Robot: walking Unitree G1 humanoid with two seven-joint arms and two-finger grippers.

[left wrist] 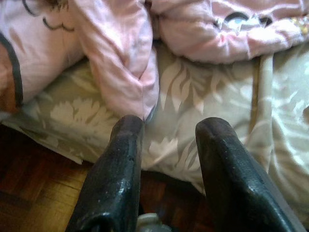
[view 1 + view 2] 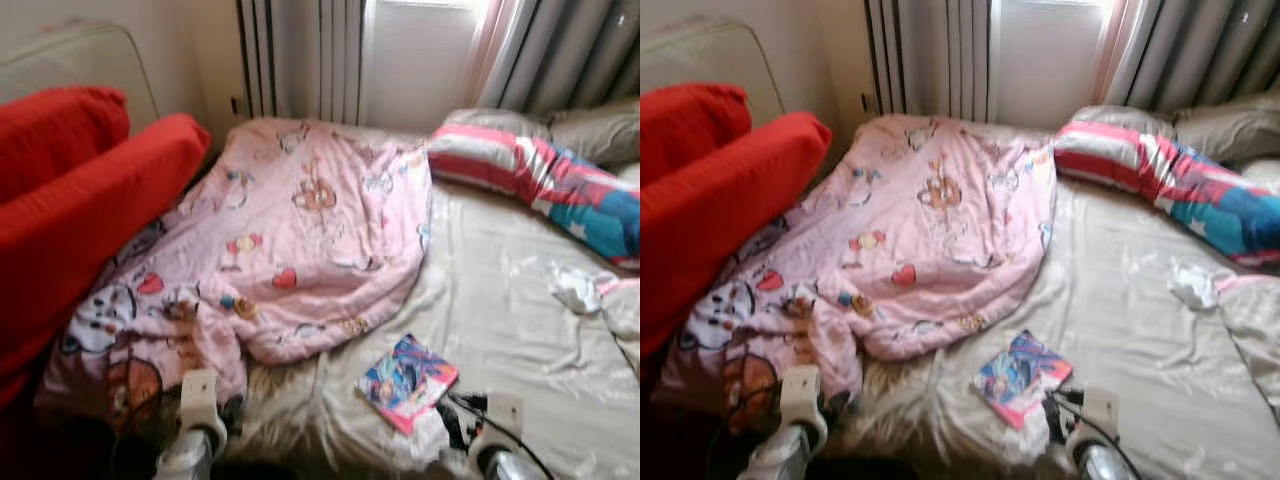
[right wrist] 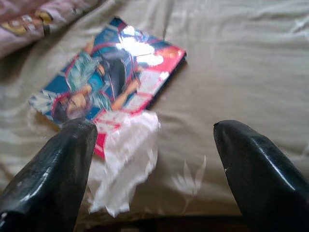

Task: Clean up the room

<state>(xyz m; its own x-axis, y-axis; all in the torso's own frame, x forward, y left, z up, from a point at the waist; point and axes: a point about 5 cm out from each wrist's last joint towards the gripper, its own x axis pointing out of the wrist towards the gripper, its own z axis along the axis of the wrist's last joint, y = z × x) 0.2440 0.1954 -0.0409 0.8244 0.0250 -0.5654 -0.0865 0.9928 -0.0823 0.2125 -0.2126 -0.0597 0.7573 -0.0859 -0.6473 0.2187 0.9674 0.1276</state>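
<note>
A crumpled pink cartoon-print quilt (image 2: 300,230) covers the left half of a bed with a beige leaf-pattern sheet (image 2: 500,320). Near the bed's front edge lies a colourful book (image 2: 406,382), with a scrap of white paper (image 3: 126,159) against its near corner. My right gripper (image 3: 154,131) hovers open just in front of the book and over the paper, holding nothing. At the bed's front left, my left gripper (image 1: 166,145) stands open, its fingers (image 1: 118,164) close to a hanging fold of the quilt (image 1: 120,63), above the sheet's edge.
A red sofa cushion (image 2: 90,210) presses against the bed's left side. A pink, red and blue striped bolster (image 2: 540,175) and a grey pillow (image 2: 600,130) lie at the back right. Crumpled white tissue (image 2: 575,288) sits on the right. Curtains (image 2: 560,50) hang behind. Wooden floor (image 1: 43,193) lies below the bed.
</note>
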